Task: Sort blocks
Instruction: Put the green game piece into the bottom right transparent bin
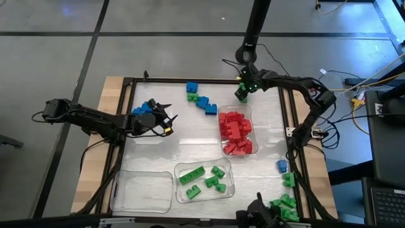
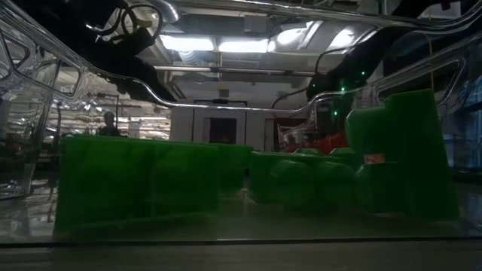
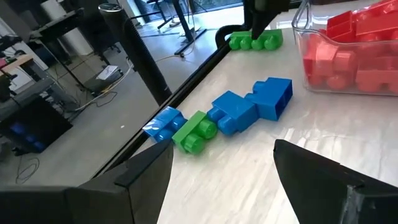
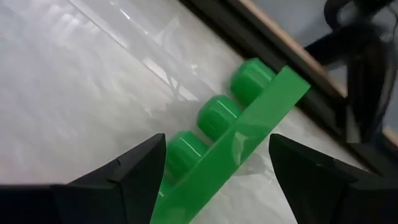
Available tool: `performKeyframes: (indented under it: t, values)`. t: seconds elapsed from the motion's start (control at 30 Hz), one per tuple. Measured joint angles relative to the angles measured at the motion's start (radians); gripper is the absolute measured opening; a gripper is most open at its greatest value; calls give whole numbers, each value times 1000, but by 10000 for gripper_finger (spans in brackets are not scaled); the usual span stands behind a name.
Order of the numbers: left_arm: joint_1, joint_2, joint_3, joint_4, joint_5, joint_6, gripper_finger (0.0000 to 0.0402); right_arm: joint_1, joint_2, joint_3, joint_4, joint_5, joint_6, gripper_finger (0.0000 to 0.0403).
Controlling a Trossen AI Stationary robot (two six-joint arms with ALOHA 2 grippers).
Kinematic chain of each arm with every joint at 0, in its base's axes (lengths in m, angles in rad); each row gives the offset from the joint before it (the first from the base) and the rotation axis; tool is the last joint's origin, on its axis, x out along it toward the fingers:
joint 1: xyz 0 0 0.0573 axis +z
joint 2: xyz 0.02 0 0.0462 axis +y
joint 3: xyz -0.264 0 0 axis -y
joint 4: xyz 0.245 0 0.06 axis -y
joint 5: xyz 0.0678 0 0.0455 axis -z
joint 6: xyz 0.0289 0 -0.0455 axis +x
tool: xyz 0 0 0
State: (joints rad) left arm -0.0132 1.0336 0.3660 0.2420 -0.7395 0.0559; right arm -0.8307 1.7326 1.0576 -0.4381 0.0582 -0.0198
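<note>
Green block point(image 4: 233, 146) between right jaws

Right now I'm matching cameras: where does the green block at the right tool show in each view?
High view: green block at the table's far edge, under the right tool.
Low view: cannot tell it from the other green blocks.
Left wrist view: far off by the black frame.
Right wrist view: close up, between the tool's open fingers.
Shared landmark: tray of red blocks.
</note>
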Motion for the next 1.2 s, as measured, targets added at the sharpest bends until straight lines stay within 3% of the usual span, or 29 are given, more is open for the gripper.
performKeyframes:
  t: [0.17,0.63,0.73,0.93,1.2]
  values:
    - [0,0,0,0,0,19,269,11,47,0,2,66,60,287]
    - [1,0,0,0,0,19,269,32,129,4,53,68,-9,283]
    - [1,0,0,0,0,19,269,34,130,3,54,77,-35,257]
    - [1,0,0,0,0,19,269,35,131,5,53,71,-103,165]
    - [1,0,0,0,0,9,269,47,108,75,-1,108,-229,165]
